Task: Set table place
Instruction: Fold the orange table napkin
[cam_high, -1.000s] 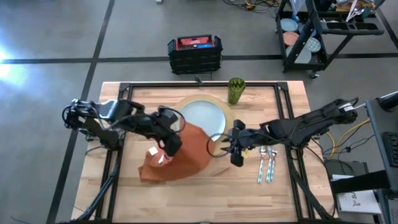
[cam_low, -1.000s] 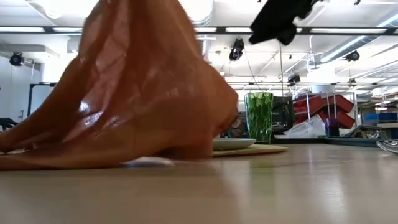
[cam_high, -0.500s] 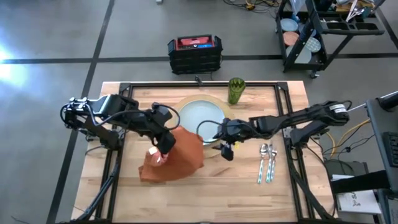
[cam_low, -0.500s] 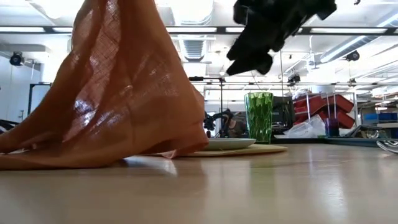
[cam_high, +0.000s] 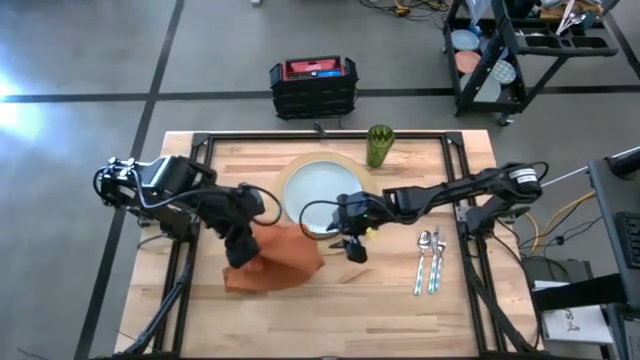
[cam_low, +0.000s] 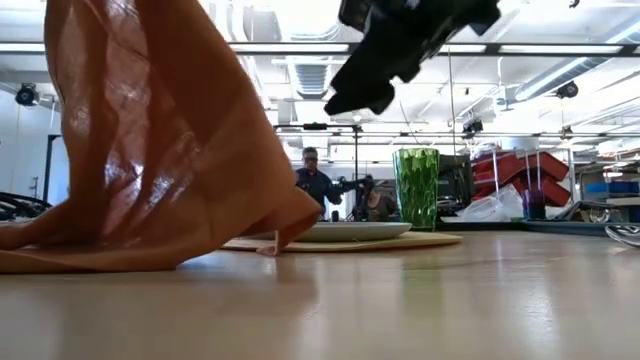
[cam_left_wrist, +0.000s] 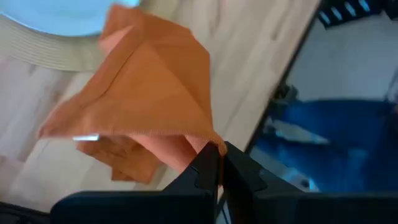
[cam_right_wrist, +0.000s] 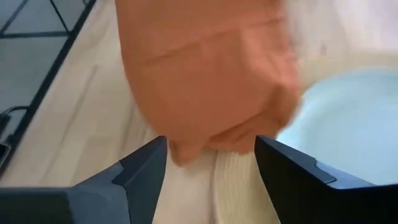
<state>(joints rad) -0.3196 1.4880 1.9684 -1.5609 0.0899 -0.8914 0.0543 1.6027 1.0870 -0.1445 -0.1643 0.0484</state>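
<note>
**High view: orange napkin lifted at one corner beside the plate**

High view shows the orange cloth napkin (cam_high: 275, 262) on the light-wood plank counter (cam_high: 200, 315), its long axis running from the counter's left-front toward the round tan placemat (cam_high: 291, 172), which its far edge touches. The left gripper (cam_high: 238, 256) has its fingers pressed together on a corner of the woven cloth, pulling it up into a peaked, tent-like fold that falls away in soft creases. The right gripper (cam_high: 353, 247) hovers just beside the napkin's right edge, over the placemat's rim, fingers spread wide and holding nothing. A smooth pale blue-white plate (cam_high: 323, 186) sits centred on the ribbed placemat. Behind it stands the faceted green translucent cup (cam_high: 379, 146). Silver cutlery (cam_high: 431, 258) lies right of the placemat, handles pointing toward the front edge.
</note>
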